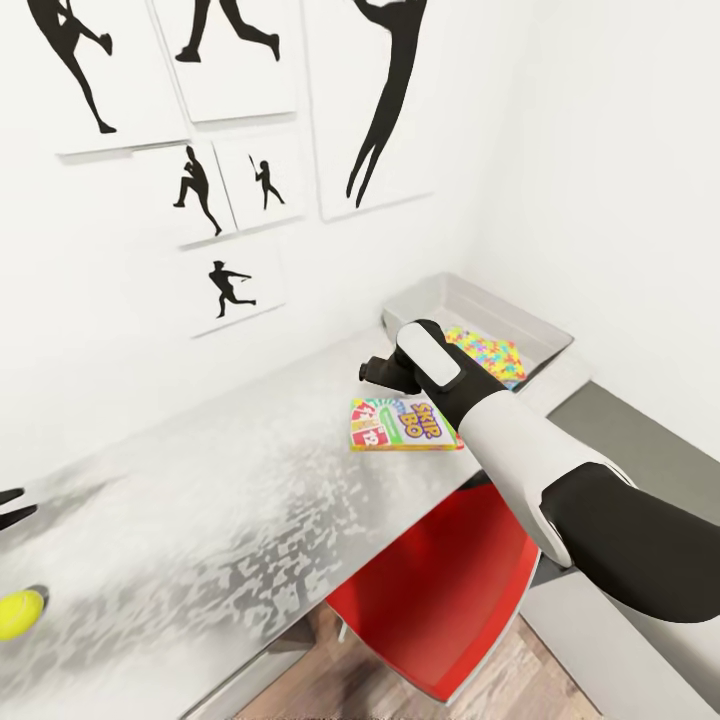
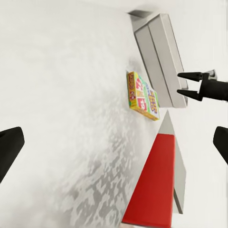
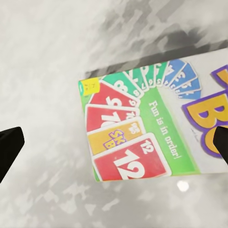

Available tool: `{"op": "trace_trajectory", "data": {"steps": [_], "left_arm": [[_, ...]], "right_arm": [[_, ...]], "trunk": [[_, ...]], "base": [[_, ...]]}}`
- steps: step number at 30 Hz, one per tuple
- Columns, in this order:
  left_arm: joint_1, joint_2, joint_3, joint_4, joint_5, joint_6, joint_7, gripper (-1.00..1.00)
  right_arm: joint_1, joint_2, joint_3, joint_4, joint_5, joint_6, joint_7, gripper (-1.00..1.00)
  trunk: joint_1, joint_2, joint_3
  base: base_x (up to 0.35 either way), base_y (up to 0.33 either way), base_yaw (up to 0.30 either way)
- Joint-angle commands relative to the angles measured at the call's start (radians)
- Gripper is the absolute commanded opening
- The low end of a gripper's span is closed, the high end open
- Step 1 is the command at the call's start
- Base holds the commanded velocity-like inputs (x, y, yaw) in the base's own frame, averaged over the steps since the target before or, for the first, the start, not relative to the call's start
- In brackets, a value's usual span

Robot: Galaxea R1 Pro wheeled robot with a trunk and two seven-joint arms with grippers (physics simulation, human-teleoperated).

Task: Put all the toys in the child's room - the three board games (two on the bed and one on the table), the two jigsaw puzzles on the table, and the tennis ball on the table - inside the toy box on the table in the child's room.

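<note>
Right arm [image 1: 560, 480], white then black, reaches across the head view from the lower right toward the far end of the table [image 1: 200, 500]. Its tool, the right tool [image 1: 375, 370], hangs above the table, just over the Skip-Bo game box [image 1: 405, 423] that lies flat on the light grey top. From the left wrist the right tool [image 2: 183, 84] shows its two thin fingers spread apart with nothing between them. The right wrist view looks straight down on the game box [image 3: 142, 128], with one dark fingertip [image 3: 9, 147] at either edge of the picture, wide apart and touching nothing.

At the left edge of the head view, the left tool [image 1: 10, 507] shows just a sliver of black fingers above the table; its own wrist view has a fingertip [image 2: 9, 149] at each side, far apart, holding nothing.

Beyond the game box, against the wall, sits the toy box [image 1: 520, 330], a pale grey bin. A jigsaw puzzle [image 1: 490, 355] lies inside it, partly hidden by the right arm. From the left wrist the toy box [image 2: 159, 57] shows just past the game box [image 2: 141, 96].

A tennis ball [image 1: 20, 612] rests on the table near the left tool, well apart from the toy box. Under the table edge stands a red chair [image 1: 440, 600].
</note>
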Motion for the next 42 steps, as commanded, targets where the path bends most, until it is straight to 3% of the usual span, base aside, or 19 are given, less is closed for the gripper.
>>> {"op": "trace_trajectory", "data": {"steps": [1,4,11,42], "left_arm": [[0.006,0.000,0.000,-0.007,0.008,0.011,-0.004,1.00],[0.027,0.000,-0.002,-0.031,0.030,0.012,-0.004,1.00],[0.038,-0.005,-0.003,-0.042,0.039,0.015,-0.004,1.00],[0.041,-0.015,-0.005,-0.044,0.045,0.017,-0.004,1.00]], "right_arm": [[-0.001,0.000,0.002,0.000,-0.007,0.001,-0.008,1.00],[-0.001,0.000,0.003,0.000,-0.007,0.001,-0.008,1.00],[-0.001,0.000,0.003,-0.005,-0.007,0.001,-0.007,1.00],[-0.001,0.000,0.031,-0.012,-0.007,0.000,-0.008,1.00]], "trunk": [[0.001,-0.002,-0.003],[0.001,-0.002,-0.008],[0.001,-0.002,-0.018],[0.001,-0.002,-0.023]], "base": [[0.000,0.000,0.000],[0.000,0.000,0.000],[0.000,0.000,0.000],[0.039,0.000,0.000]]}}
